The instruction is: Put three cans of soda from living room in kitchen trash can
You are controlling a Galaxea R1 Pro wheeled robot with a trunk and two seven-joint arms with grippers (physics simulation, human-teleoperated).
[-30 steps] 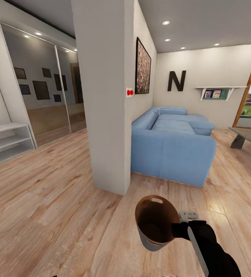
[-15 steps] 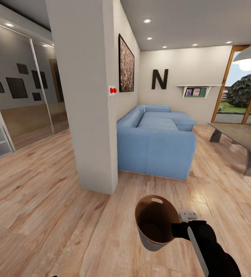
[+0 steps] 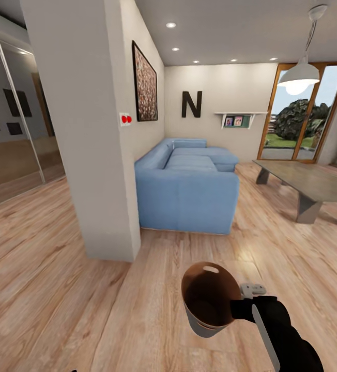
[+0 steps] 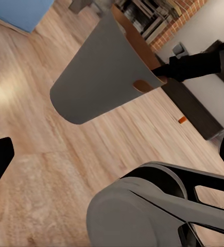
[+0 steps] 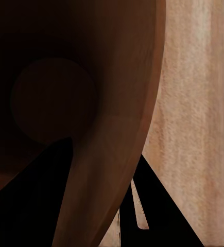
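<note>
One bin [image 3: 210, 299] is hanging at the lower centre of the head view, pinched by its rim in the right claw [image 3: 236, 309], whose fingers are closed on the wall, one inside the brown interior and one outside, as the right wrist view is showing. Across the last second the whole head view has been sliding: the pillar [image 3: 86, 129] and sofa [image 3: 189, 191] are drifting toward the left of the frame, while the grey bench [image 3: 308, 186], the lamp [image 3: 299, 75] and the glass doors [image 3: 297, 116] are coming in at the right. That reads as the camera turning, not the furniture moving; the bin and arm are keeping their place in the picture. So the robot is probably swinging into the living room with the bin, looking for cans. A small orange can [image 4: 182, 119], perhaps, is lying on the floor in the left wrist view, right of centre. The left claw's state I cannot tell.
</note>
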